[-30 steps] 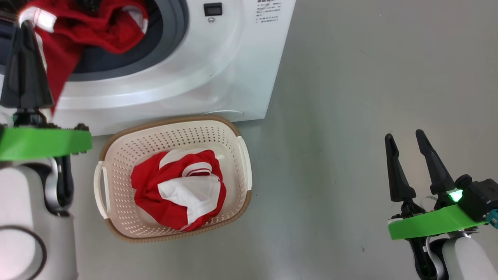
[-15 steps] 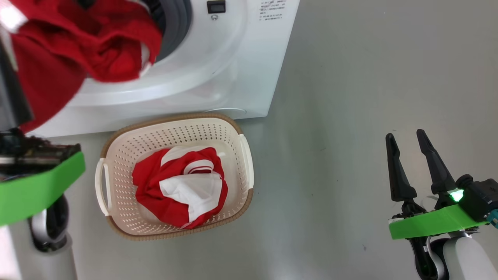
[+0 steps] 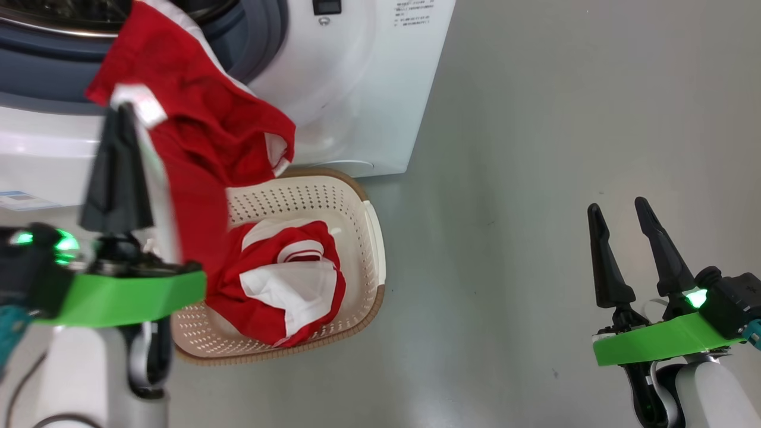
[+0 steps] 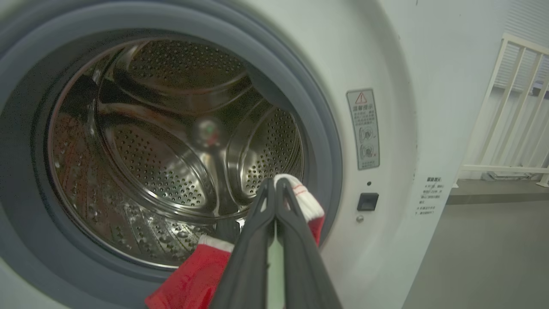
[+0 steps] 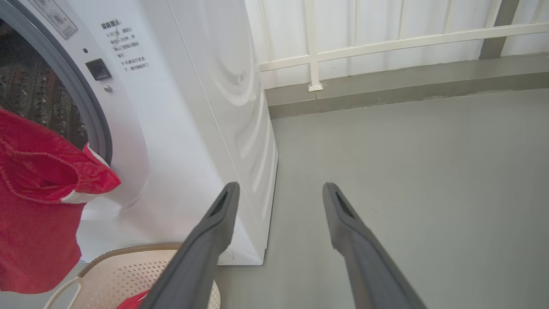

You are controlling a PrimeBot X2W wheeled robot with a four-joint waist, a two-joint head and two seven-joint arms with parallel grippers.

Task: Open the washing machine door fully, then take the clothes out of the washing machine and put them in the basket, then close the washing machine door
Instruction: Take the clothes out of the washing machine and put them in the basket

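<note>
left gripper (image 3: 122, 113) pinching a red garment (image 3: 202, 137)
it hangs down from the jaws, basket (image 3: 373, 238) below and rightward; right gripper (image 3: 618, 207) gapes empty, farther off.

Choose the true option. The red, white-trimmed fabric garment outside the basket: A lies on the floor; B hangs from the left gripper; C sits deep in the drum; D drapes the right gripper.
B: the left gripper is shut on the red, white-trimmed fabric garment, dangling before the white washing machine.
</note>
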